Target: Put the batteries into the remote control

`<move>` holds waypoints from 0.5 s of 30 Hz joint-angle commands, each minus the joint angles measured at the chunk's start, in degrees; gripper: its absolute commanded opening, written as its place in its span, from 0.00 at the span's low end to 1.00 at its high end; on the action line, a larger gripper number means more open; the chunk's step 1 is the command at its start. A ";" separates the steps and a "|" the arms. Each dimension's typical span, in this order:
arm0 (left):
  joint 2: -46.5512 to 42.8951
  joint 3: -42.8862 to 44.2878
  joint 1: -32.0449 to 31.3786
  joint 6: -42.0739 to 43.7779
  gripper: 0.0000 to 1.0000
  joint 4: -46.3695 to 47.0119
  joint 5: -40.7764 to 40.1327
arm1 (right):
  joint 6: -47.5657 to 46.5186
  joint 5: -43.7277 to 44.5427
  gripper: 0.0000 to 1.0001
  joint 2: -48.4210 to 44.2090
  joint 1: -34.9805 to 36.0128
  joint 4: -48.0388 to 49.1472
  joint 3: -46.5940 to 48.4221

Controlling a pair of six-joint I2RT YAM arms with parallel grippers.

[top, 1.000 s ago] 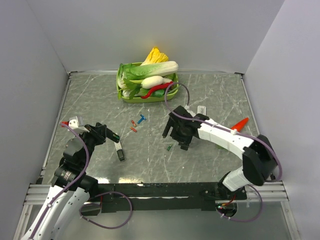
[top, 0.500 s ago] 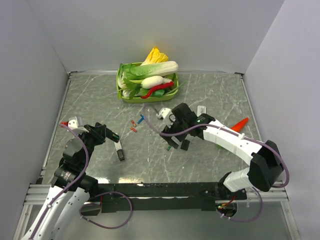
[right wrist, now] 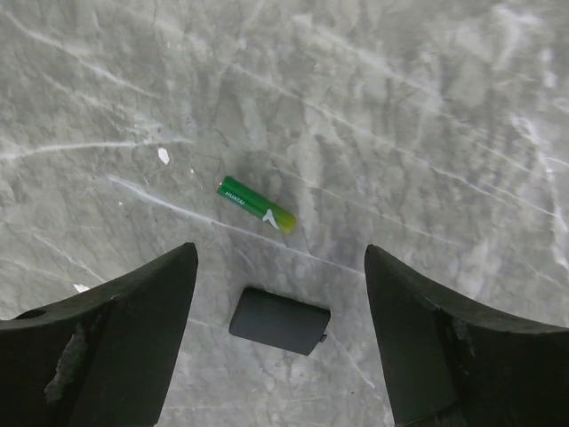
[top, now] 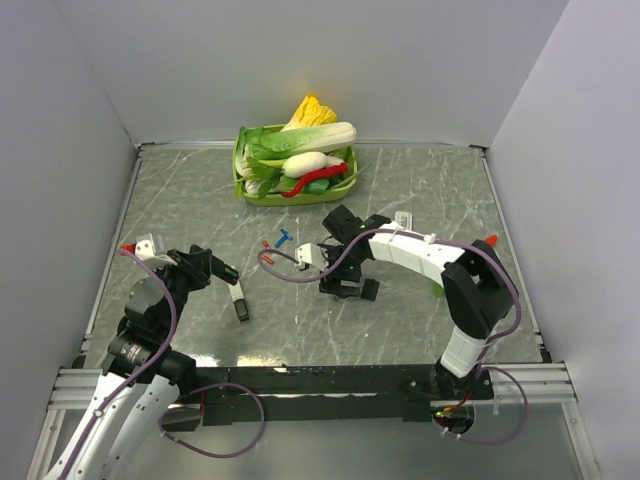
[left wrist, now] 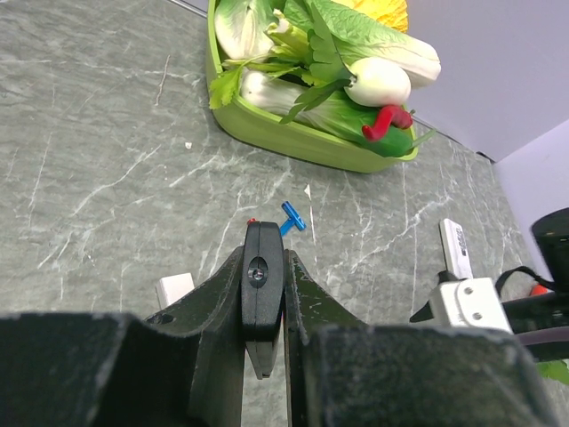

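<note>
We had the green battery [right wrist: 257, 205] just ahead, centred between our right jaws — wide open, empty — its long axis slanting across the gap; left jaws clamped the black remote [left wrist: 260, 289].

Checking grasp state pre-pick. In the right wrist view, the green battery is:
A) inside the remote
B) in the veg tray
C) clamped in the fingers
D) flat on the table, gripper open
D: the green battery lies flat on the table, with the right gripper open over it and not touching it.
</note>
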 commanded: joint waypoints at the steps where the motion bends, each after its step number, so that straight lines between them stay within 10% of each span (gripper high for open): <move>1: -0.12 1.49 0.23 0.91 0.01 2.96 -0.44 | -4.68 -0.58 0.80 3.03 0.53 -2.56 2.85; 15: 1.02 1.49 0.23 0.82 0.01 3.14 0.26 | -6.08 1.62 0.75 7.78 3.96 -0.63 4.70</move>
